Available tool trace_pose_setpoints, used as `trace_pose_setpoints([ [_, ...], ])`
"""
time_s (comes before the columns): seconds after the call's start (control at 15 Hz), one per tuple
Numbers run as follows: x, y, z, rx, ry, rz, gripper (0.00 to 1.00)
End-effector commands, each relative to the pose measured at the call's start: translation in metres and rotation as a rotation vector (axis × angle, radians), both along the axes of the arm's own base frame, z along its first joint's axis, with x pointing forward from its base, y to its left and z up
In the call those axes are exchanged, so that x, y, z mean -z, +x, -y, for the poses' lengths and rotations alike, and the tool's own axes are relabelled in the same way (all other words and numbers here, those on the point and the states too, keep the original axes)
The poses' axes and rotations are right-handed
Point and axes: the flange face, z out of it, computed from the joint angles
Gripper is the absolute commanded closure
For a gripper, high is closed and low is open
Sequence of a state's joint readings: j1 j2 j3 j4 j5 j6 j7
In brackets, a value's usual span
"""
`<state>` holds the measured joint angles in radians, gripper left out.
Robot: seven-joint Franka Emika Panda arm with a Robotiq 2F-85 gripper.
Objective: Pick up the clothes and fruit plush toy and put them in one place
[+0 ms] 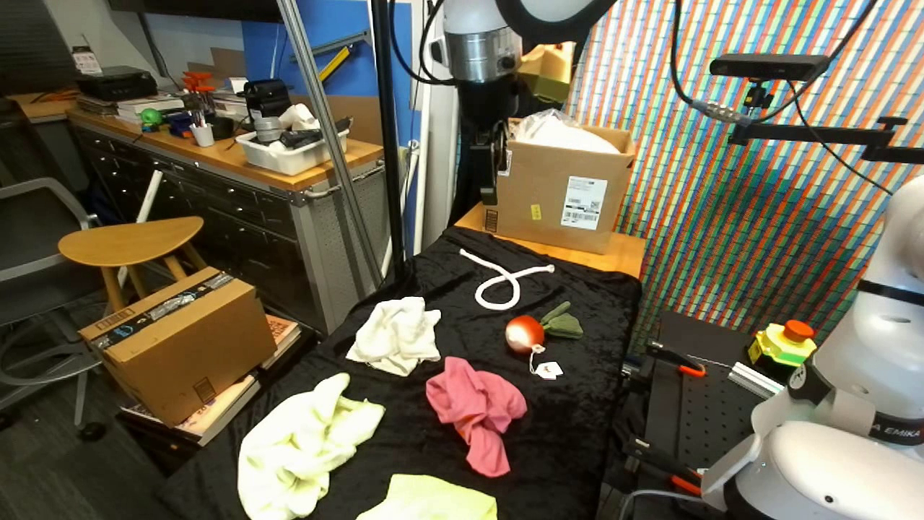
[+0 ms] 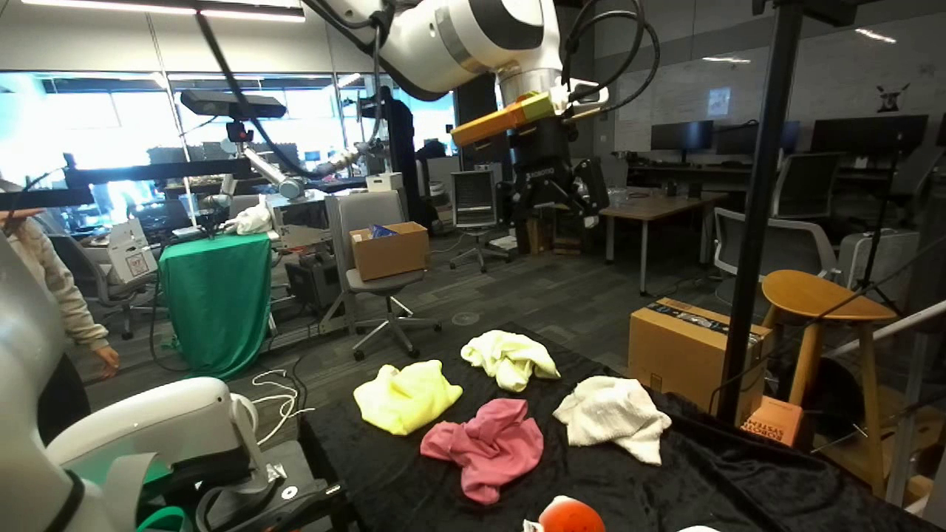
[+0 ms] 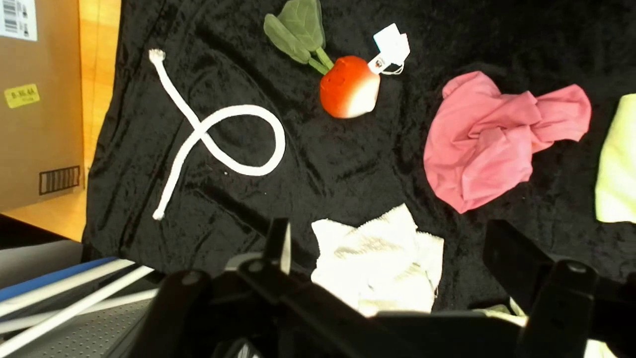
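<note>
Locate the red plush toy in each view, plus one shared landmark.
In an exterior view: plush toy, right of centre, above and right of the pink cloth.
In an exterior view: plush toy, cut by the bottom edge, below and right of the pink cloth.
In the wrist view: plush toy, upper half, left of the pink cloth.
Shared landmark: pink cloth, whole in each.

Claw [image 3: 390, 244] agape, apparently downward-facing

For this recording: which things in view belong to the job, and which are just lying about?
Belongs to the job:
pink cloth
white cloth
pale yellow cloth
brighter yellow cloth
plush toy
open gripper

Apparently just lying about:
white rope
labelled cardboard box
wooden stool
white plastic bin
</note>
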<state>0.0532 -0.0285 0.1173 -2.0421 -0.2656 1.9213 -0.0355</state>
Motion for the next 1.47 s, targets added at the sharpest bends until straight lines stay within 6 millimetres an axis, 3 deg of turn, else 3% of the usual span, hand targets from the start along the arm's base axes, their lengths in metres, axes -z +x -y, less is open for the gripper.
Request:
trace_pose_setpoints([
  [0.0,0.001,0.055,-0.028,-0.052,-0.020,-0.030,0.00],
  [0.27,0.029,0.100,-0.036,-0.046,0.001,-0.018,0.00],
  [0.53,0.073,0.126,-0.027,-0.008,0.017,-0.048,0.00],
  [0.87,0.139,0.141,-0.022,0.011,0.051,-0.069,0.00],
  [1.4,0.234,0.157,-0.022,0.216,0.073,0.062,0.00],
])
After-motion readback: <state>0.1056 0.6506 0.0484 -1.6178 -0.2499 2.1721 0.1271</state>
